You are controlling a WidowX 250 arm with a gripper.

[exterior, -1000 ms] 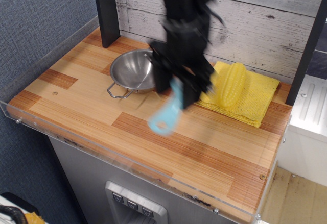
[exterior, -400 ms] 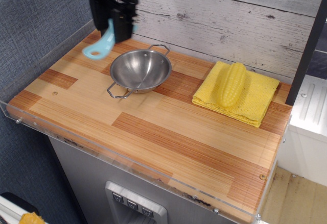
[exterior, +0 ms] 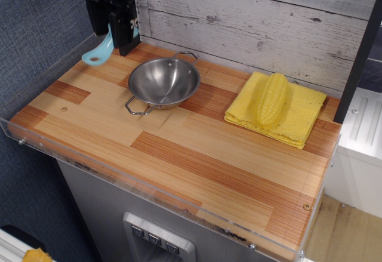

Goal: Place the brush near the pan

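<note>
The light blue brush [exterior: 98, 51] hangs from my black gripper [exterior: 112, 28] at the far left back corner of the wooden counter, its rounded handle end with the hole pointing down-left; its other end sticks out past the fingers on the right. The gripper is shut on the brush and holds it above the counter, left of and behind the pan. The shiny steel pan [exterior: 163, 82] with two wire loop handles sits on the counter's left half, empty.
A yellow corn cob [exterior: 271, 98] lies on a yellow cloth [exterior: 298, 116] at the back right. A clear acrylic wall [exterior: 54, 74] edges the counter on the left and front. A dark post [exterior: 128, 41] stands behind the gripper; grey plank wall at the back.
The gripper has carried the brush from the counter's middle, right of the pan, across to the far left back corner, and is now a little further left than 0.4 s ago.
</note>
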